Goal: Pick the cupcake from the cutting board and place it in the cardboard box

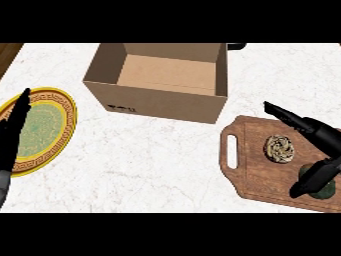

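Observation:
A small cupcake [281, 148] with swirled brown and cream topping sits on the wooden cutting board [250, 165] at the right. My right hand [328, 142] hovers over the board just right of the cupcake, open, fingers stretched toward the upper left and thumb pointing down, not touching it. The open cardboard box [158, 100] stands at the top centre, with nothing visible inside. My left hand [7, 137] rests open at the left edge, fingers straight, over a plate.
A yellow and green patterned plate [51, 125] lies at the left under the left hand. A dark green object [325, 190] sits on the board near its lower right, partly behind the right thumb. The white marble counter [158, 165] spans the middle.

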Robot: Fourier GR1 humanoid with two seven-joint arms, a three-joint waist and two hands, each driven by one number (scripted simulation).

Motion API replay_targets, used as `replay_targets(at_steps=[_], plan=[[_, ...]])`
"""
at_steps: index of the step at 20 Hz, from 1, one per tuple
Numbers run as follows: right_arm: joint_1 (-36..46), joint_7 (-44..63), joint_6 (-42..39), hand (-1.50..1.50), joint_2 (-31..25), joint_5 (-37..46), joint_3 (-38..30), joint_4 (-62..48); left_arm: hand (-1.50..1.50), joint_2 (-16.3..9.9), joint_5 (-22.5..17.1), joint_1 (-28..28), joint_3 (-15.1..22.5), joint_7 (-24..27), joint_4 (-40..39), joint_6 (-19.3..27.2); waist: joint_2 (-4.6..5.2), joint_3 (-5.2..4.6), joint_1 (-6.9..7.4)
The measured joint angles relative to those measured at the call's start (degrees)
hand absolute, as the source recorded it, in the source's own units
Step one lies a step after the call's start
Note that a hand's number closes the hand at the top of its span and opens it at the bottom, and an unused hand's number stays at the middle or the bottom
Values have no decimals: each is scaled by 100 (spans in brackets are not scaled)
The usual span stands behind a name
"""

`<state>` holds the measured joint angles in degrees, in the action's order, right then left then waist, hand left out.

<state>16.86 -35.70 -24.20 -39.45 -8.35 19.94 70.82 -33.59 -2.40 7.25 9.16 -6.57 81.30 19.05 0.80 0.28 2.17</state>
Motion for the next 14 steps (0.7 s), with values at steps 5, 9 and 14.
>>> replay_targets(at_steps=[5, 9, 14], plan=[[151, -935, -267, -150, -257, 28, -50, -799, 0, 36, -10, 3, -69, 106, -213, -30, 47, 12, 60], [509, -1439, 107, -150, -632, 612, 47, -1159, 0, 94, 2, -1, -67, 185, -335, -62, 45, 10, 93], [1109, -1746, 453, -150, -1084, 1620, 541, -1449, 0, 122, 4, 113, -96, 230, -498, -139, 46, -2, 151]])
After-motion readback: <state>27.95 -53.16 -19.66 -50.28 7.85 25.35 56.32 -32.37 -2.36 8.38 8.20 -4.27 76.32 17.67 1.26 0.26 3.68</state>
